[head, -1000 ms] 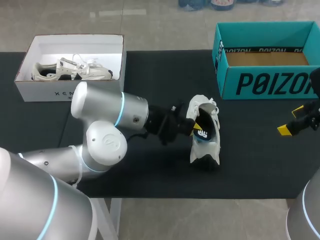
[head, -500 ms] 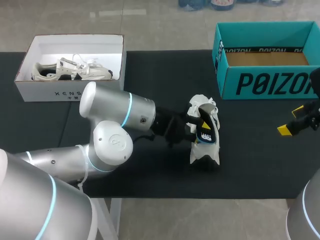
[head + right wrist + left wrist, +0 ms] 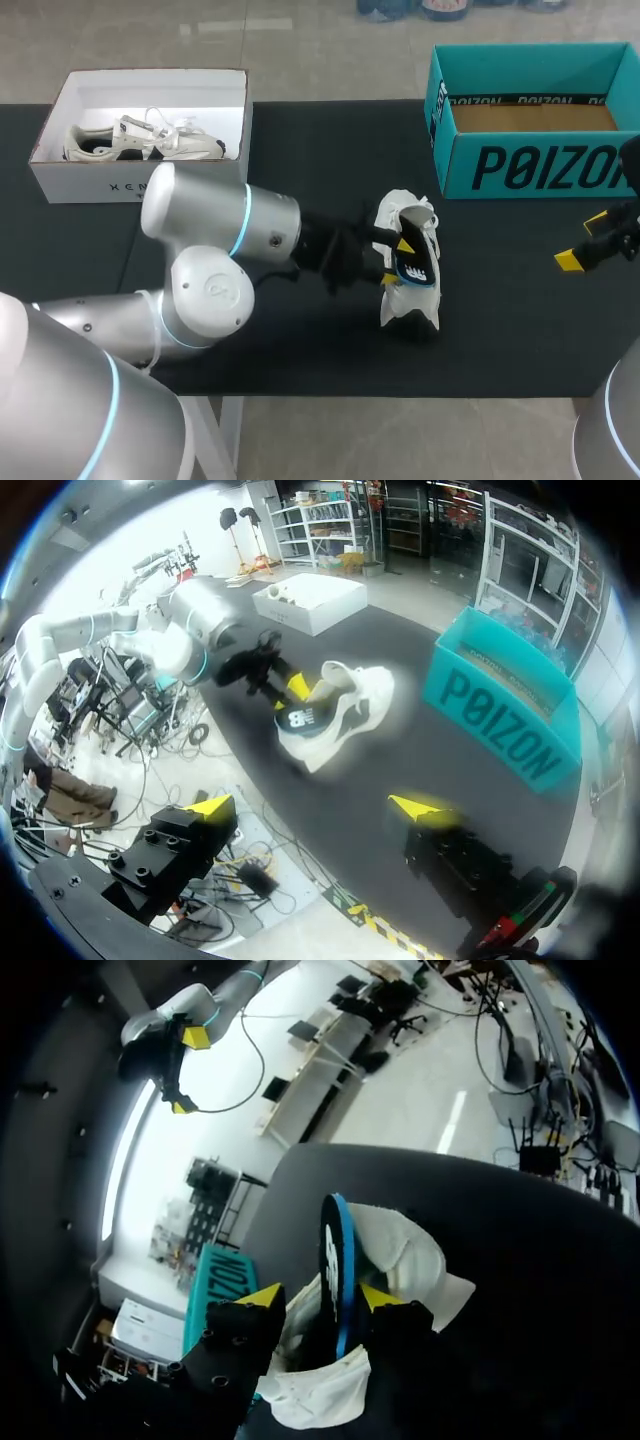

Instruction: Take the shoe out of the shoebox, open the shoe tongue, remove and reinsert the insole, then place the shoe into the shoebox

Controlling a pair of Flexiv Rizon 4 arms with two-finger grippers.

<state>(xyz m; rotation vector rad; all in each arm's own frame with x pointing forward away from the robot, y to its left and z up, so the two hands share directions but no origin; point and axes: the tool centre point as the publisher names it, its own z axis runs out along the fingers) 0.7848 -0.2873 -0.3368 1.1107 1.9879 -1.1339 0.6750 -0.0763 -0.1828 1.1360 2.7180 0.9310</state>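
- Insole (image 3: 335, 1250): thin and black with a blue edge. I judge it light and floppy, likely to buckle if shoved. It is best pinched at its raised end and slid in gently.
- Left hand (image 3: 318, 1296): set about the insole, which stands on edge, half inside the shoe (image 3: 410, 300). It merely brackets the insole and does not clamp it.
- Shoe: white, soft-walled and probably light, so it may tip or skid on the tabletop (image 3: 500, 320). The heel collar looks the firmest hold. It sits near the tabletop's middle.
- Teal shoebox (image 3: 530, 165): at 1 o'clock from the shoe, apart from it, with its top open.
- Right hand (image 3: 315, 806): at 3 o'clock from the shoe, well apart, spread wide and holding nothing.
- White shoebox (image 3: 100, 180): at 10 o'clock, with another shoe (image 3: 150, 140) inside.
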